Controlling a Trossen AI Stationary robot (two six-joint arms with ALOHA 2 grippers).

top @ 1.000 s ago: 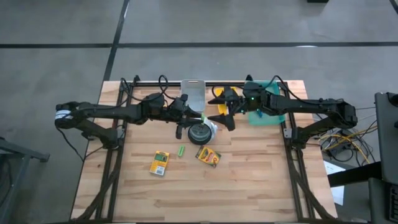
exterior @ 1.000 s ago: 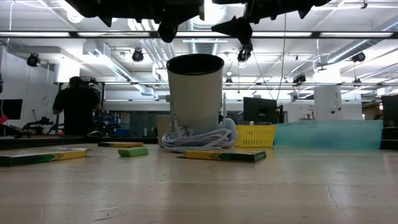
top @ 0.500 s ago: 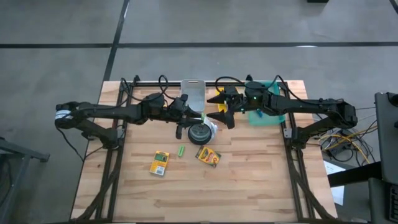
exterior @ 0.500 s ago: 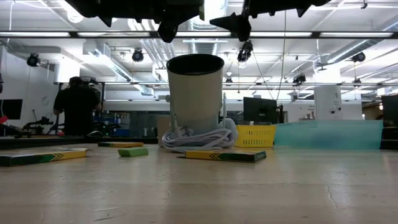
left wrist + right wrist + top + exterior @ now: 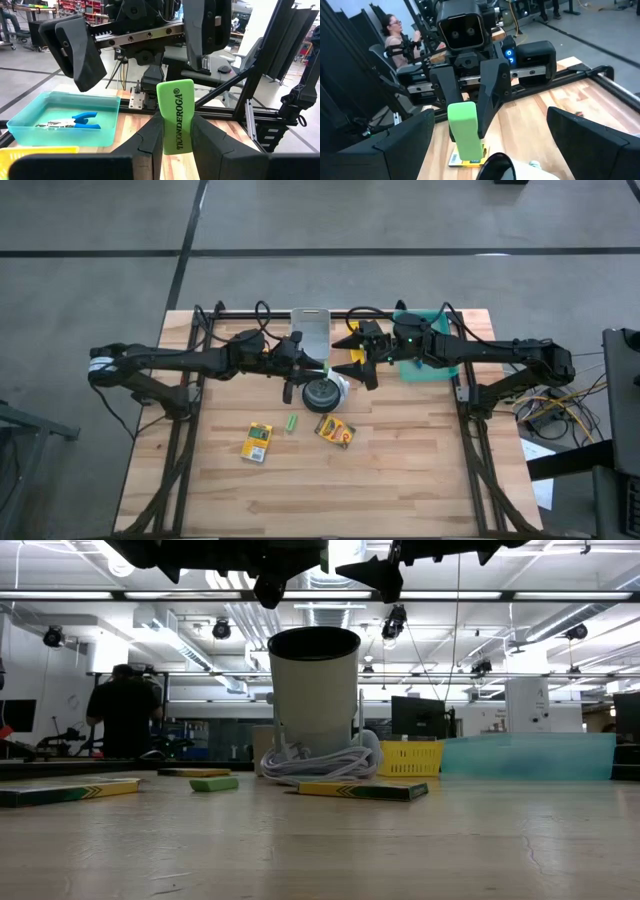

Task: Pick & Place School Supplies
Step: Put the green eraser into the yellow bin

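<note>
My left gripper (image 5: 316, 370) hovers above the white cup (image 5: 320, 393), shut on a light-green stick-like piece (image 5: 175, 116) printed TICONDEROGA. My right gripper (image 5: 356, 357) faces it from the right, open and holding nothing; its fingers (image 5: 405, 142) stand wide apart. Two yellow-and-green crayon boxes (image 5: 257, 442) (image 5: 335, 430) lie flat on the table, with another green piece (image 5: 291, 422) between them. A blue-handled tool (image 5: 70, 120) lies in the teal tray (image 5: 425, 365). A white cable (image 5: 315, 762) coils round the cup's base. My left gripper pinches the green piece between its two fingers (image 5: 150, 137) by its lower half (image 5: 172, 142). The printed end (image 5: 176, 95) sticks out past the fingertips. The fingers come slanting from the table's left. The piece is lifted clear, above the cup.
A yellow basket (image 5: 410, 757) stands beside the teal tray at the far right. A pale upright container (image 5: 311, 330) stands at the far edge behind the cup. A third flat box (image 5: 195, 772) lies far left in the low view. People are in the room beyond (image 5: 125, 710).
My right gripper has risen slightly and edged toward the left gripper, staying open. My left gripper and the green piece have kept still.
</note>
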